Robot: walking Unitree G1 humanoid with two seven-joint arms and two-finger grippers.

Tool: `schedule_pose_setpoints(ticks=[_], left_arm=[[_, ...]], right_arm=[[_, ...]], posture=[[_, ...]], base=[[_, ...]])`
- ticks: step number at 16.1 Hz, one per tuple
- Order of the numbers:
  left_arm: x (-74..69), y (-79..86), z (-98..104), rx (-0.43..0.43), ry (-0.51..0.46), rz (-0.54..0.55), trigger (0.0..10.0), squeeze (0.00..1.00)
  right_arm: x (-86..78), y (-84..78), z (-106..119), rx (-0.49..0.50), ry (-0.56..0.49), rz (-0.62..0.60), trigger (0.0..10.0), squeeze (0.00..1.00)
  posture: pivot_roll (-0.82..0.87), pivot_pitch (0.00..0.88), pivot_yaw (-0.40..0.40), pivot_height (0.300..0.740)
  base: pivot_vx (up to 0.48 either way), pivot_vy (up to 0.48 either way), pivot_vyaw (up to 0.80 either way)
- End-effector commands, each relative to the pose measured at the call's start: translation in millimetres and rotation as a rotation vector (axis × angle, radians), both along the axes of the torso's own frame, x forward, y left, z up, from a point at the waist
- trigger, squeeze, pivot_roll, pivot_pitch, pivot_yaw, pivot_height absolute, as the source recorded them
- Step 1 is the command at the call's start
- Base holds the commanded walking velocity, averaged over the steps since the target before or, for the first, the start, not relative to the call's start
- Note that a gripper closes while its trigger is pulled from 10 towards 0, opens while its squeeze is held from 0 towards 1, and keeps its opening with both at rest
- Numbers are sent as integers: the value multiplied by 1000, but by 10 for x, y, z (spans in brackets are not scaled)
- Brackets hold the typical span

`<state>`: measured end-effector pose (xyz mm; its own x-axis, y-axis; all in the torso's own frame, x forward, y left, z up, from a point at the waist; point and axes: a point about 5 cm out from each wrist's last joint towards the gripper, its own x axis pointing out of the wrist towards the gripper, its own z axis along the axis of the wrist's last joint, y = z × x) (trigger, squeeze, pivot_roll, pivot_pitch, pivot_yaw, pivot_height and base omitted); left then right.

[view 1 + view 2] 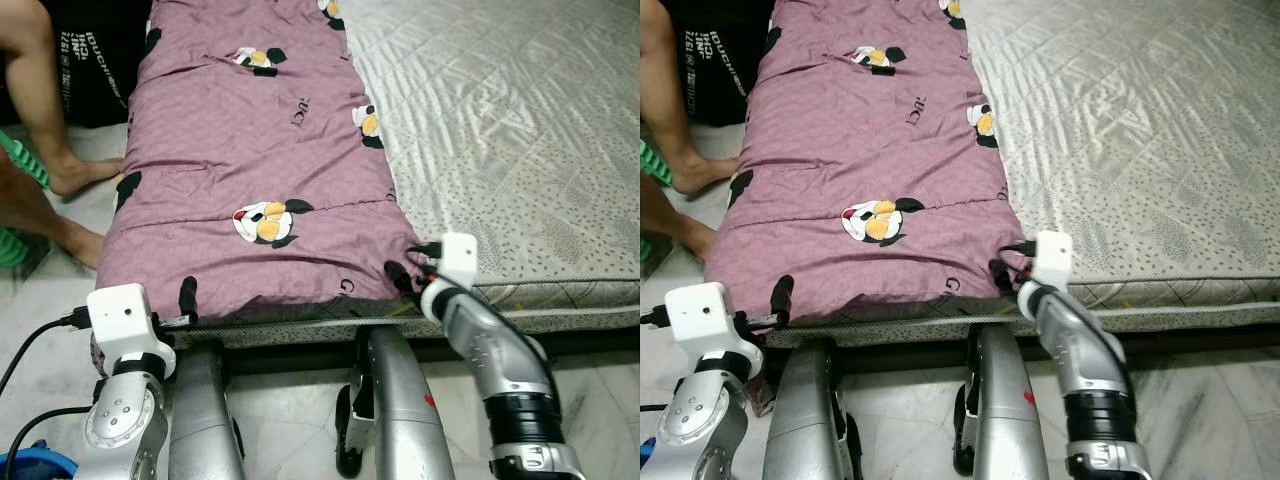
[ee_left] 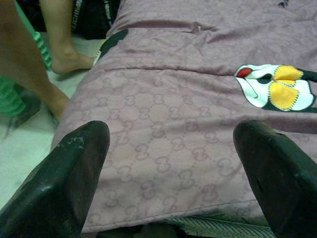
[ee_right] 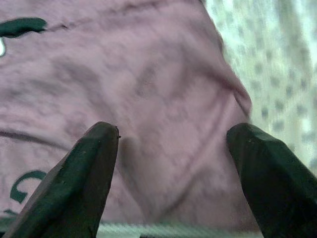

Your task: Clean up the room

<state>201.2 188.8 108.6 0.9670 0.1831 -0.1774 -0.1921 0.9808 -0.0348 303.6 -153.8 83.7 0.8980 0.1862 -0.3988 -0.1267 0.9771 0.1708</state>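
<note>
A purple quilt [image 1: 250, 150] with cartoon prints lies folded lengthwise along the left part of the mattress [image 1: 520, 130], its near edge hanging just over the bed's front. My left gripper [image 1: 188, 298] stands open at the quilt's near left corner, and the purple cloth [image 2: 168, 148] spreads between its fingers [image 2: 64, 183]. My right gripper [image 1: 402, 276] is open at the near right corner, where the quilt's edge [image 3: 168, 144] meets the grey sheet. Neither holds the cloth.
A person's bare legs and feet [image 1: 60, 170] stand on the floor left of the bed, beside a green object [image 1: 25, 170]. The grey patterned sheet covers the right side of the bed. My legs [image 1: 400, 410] are against the bed front on a tiled floor.
</note>
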Motion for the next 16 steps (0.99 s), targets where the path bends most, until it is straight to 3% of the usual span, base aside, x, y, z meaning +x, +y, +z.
schedule_pose_setpoints(ticks=[1,3,4,5,6,7,9,13,16], left_arm=[[-10,10,-28,2,16,0,10000,0],[-2,20,-21,5,16,-1,10000,0],[2,25,-18,6,15,0,10000,0],[3,25,-18,7,15,1,10000,0],[2,22,-18,7,15,0,10000,0],[6,7,-19,6,15,-2,10000,0],[12,-2,-16,5,13,-3,10000,0],[19,-4,-9,9,10,0,10000,0],[11,-5,-7,9,8,5,10000,0]], right_arm=[[15,36,20,-55,-45,27,10000,0],[8,72,-57,-57,-12,38,10000,0],[-6,89,-103,-57,17,50,4549,0],[-5,100,-114,-58,27,61,3490,0],[-3,105,-122,-61,34,66,941,0],[6,119,-168,-81,60,75,0,0],[4,129,-226,-126,85,79,0,0],[95,119,-218,-249,38,138,0,0],[117,88,-236,-282,28,153,0,0]], posture=[[83,145,-50,538],[89,146,-51,538],[89,146,-51,538],[89,146,-51,538],[89,146,-51,538],[88,146,-53,538],[89,146,-53,538],[94,149,-56,538],[94,151,-59,538]], base=[[0,0,0],[0,0,0],[0,0,0],[0,0,0],[0,0,0],[0,0,0],[0,0,0],[0,0,0],[0,0,0]])
